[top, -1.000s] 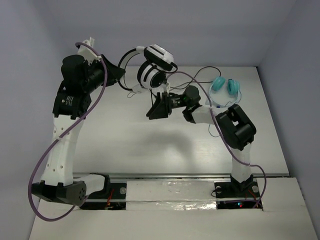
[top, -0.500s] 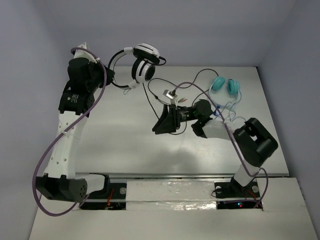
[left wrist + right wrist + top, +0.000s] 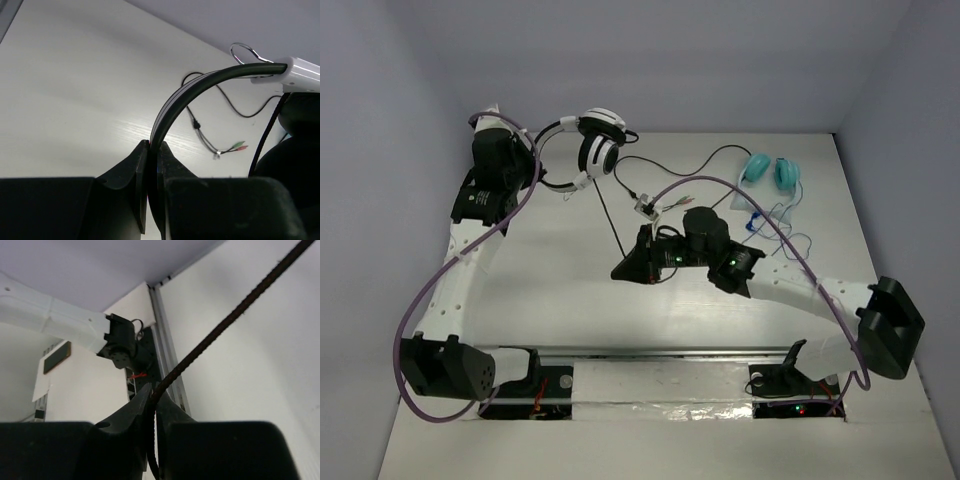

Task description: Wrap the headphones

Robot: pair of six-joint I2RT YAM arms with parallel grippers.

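The headphones [image 3: 598, 140] hang in the air at the back left, white-shelled cups below a thin black headband [image 3: 200, 87]. My left gripper [image 3: 538, 158] is shut on that headband, which runs up from between the jaws of the left gripper [image 3: 154, 147]. The black cable [image 3: 608, 215] drops from the cups to my right gripper [image 3: 622, 270], high over the table's middle. In the right wrist view the right gripper [image 3: 155, 390] is shut on the braided cable [image 3: 225, 322]. The cable's green and pink plugs [image 3: 237, 146] lie on the table.
Teal headphones [image 3: 770, 170] with a thin blue cord [image 3: 790, 225] lie at the back right. More black cable loops [image 3: 710, 155] across the back of the table. The left arm's base [image 3: 120, 345] and the front rail [image 3: 660, 352] stand at the near edge.
The right gripper has swung toward the near edge and closed on the cable. The left arm has carried the headphones left and lower.
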